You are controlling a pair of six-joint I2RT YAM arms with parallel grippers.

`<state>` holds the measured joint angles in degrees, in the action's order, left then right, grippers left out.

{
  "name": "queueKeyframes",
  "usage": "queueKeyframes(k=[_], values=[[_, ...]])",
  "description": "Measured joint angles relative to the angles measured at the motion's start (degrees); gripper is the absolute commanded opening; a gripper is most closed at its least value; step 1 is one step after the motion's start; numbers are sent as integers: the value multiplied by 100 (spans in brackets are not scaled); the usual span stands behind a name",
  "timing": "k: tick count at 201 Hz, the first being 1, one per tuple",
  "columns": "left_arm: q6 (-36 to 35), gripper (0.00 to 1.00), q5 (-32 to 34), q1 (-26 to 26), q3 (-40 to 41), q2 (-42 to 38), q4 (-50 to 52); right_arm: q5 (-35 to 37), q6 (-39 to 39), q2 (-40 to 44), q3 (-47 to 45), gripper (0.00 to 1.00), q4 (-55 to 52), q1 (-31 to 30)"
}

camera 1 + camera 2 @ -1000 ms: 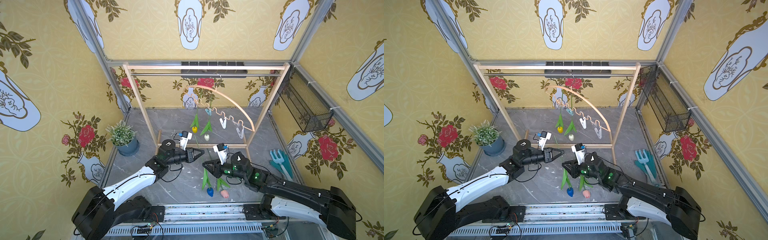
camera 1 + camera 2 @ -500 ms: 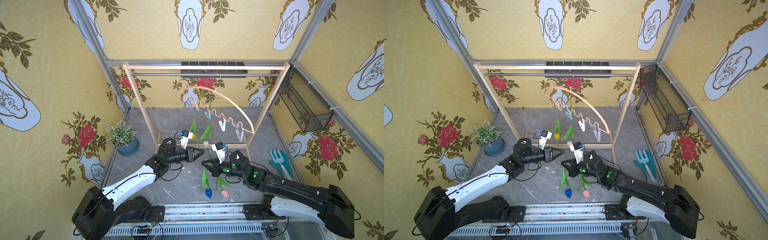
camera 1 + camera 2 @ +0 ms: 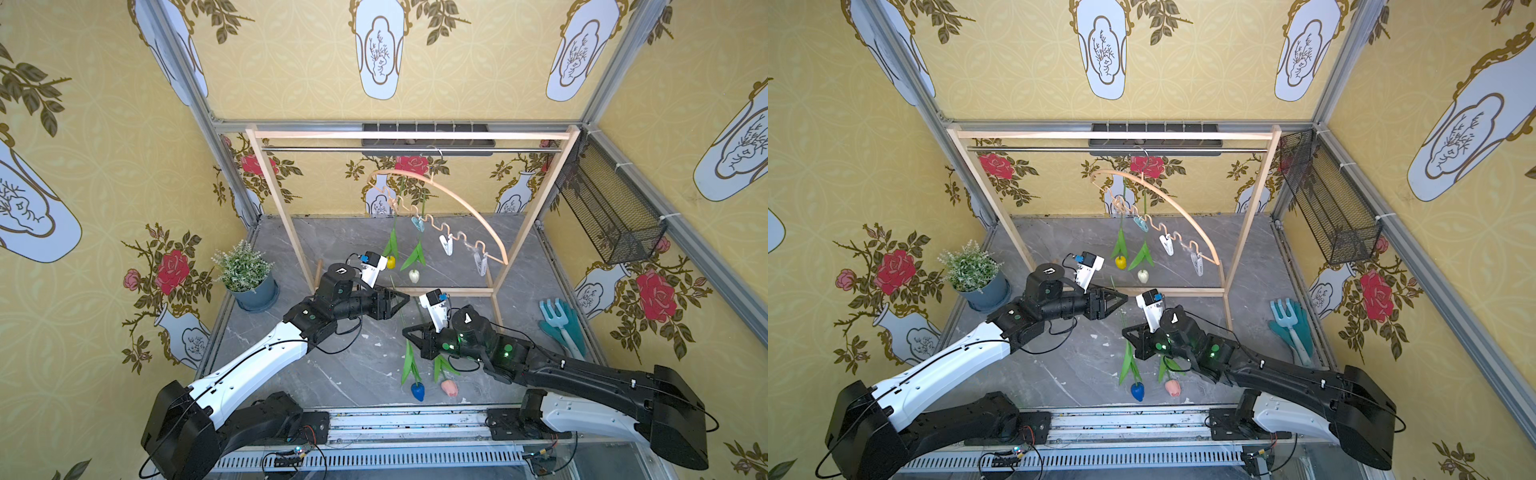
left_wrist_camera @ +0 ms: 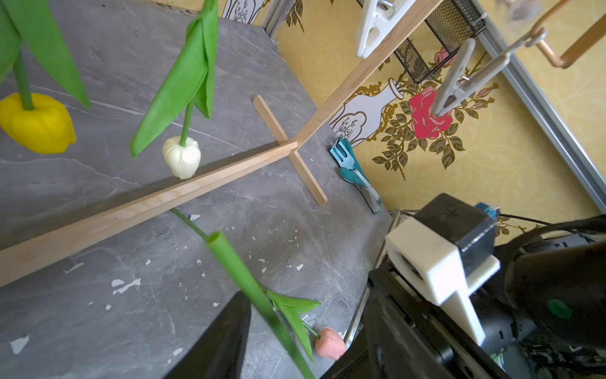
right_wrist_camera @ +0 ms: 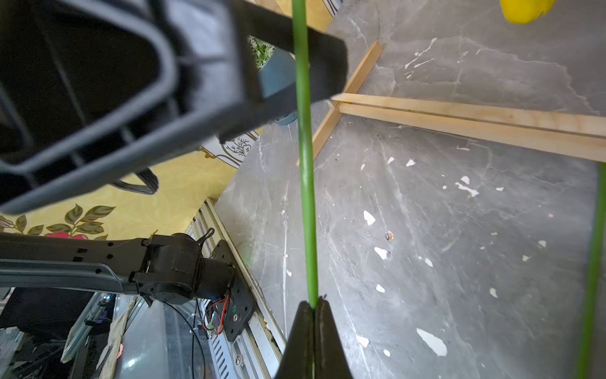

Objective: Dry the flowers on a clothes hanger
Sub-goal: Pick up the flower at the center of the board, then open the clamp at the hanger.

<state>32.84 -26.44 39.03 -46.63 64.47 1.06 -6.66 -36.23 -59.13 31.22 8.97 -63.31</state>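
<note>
On the wooden clothes hanger (image 3: 457,199), a yellow tulip (image 3: 391,262) and a white tulip (image 3: 414,276) hang head down from clips. My right gripper (image 3: 406,331) is shut on the green stem (image 5: 305,164) of a blue tulip (image 3: 417,390), whose head hangs low near the floor. My left gripper (image 3: 405,297) stands open higher up, and the stem (image 4: 236,265) passes between its fingers (image 4: 226,338). A pink tulip (image 3: 449,387) lies on the grey floor under the right arm. Two white clips (image 3: 446,245) hang free.
The wooden rack frame (image 3: 536,208) stands behind both grippers, its low crossbar (image 4: 164,200) close by. A potted plant (image 3: 245,274) sits at the left, a teal garden fork and glove (image 3: 561,324) at the right, a wire basket (image 3: 611,208) on the right wall.
My right gripper has closed on the blue tulip's stem. My left gripper, shut on the stem's upper part before, has opened. The hanger with its tulips has swung a little.
</note>
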Motion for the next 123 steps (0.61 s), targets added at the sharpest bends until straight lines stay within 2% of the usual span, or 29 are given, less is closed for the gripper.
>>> queueKeyframes(k=[27, 50, 72, 123], values=[[-74, 60, 391, -26, -144, -205, -20, 302, -149, 330, -170, 0, -385, -7], [-31, 64, 837, -68, -116, -404, -33, 610, -323, 612, -254, 0, -831, -22], [144, 64, 1163, -166, -26, -549, -52, 955, -516, 957, -280, 0, -1281, -57], [315, 64, 1213, -264, 24, -772, -168, 1941, -1045, 1565, -140, 0, -2404, 39]])
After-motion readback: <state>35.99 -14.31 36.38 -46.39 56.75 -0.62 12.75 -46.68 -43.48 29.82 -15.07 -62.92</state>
